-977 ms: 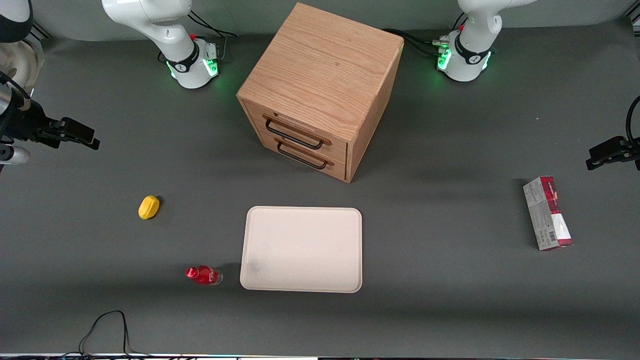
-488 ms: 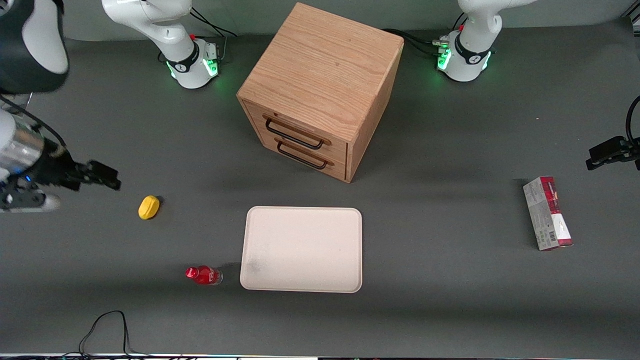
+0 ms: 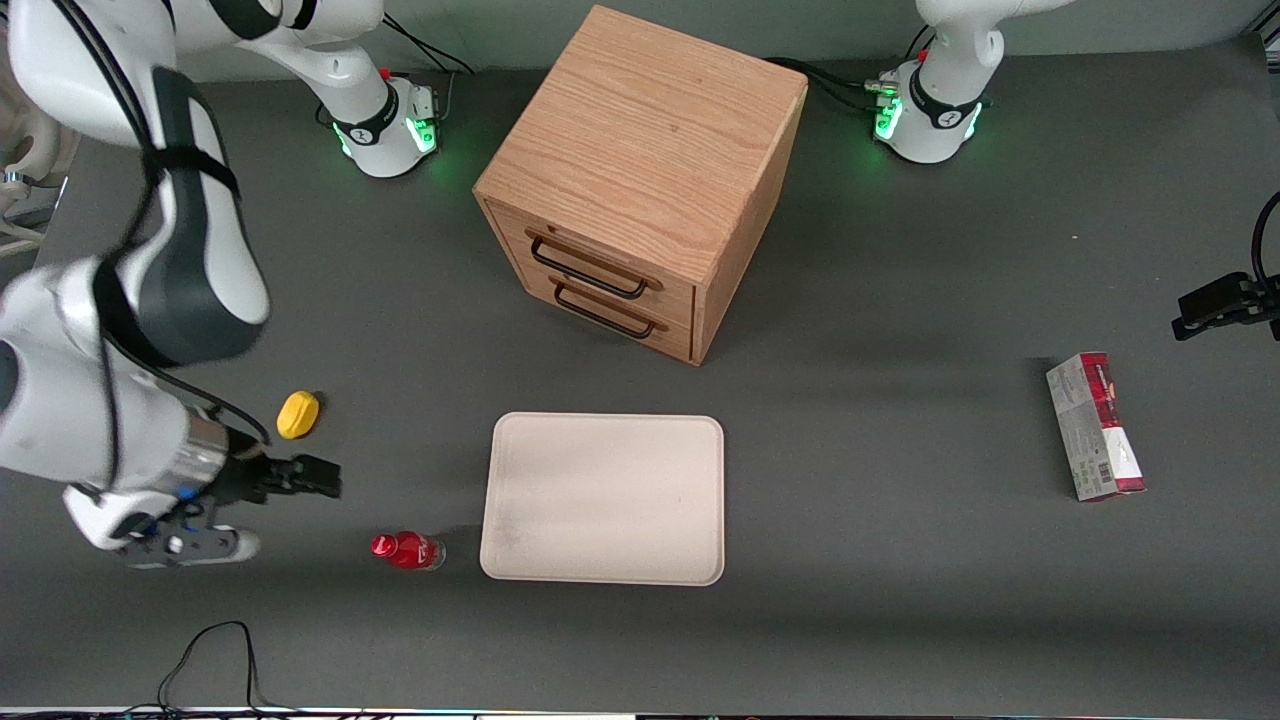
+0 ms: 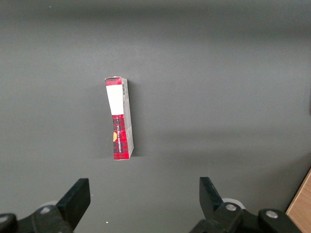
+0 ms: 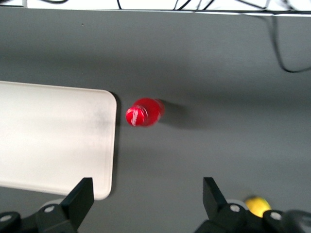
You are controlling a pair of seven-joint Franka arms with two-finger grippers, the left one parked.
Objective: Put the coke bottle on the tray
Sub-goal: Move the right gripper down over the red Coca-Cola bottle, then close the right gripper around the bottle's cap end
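The coke bottle (image 3: pixel 408 550), small with a red cap and red label, sits on the grey table close beside the tray's corner nearest the front camera. It also shows in the right wrist view (image 5: pixel 143 112). The cream-beige tray (image 3: pixel 602 498) lies flat with nothing on it, in front of the drawer cabinet; its corner shows in the right wrist view (image 5: pixel 48 136). My right gripper (image 3: pixel 310 478) hovers above the table between the yellow lump and the bottle, a little farther from the front camera than the bottle. It is open and empty (image 5: pixel 147 194).
A yellow lemon-like lump (image 3: pixel 297 414) lies close to the gripper. A wooden drawer cabinet (image 3: pixel 640 180) stands farther back than the tray. A red-and-grey carton (image 3: pixel 1095 425) lies toward the parked arm's end. A black cable (image 3: pixel 210 660) loops at the table's near edge.
The right arm has swung from the working arm's end of the table toward the front camera and inward, bringing the open gripper close to the bottle. Bottle and tray have not moved.
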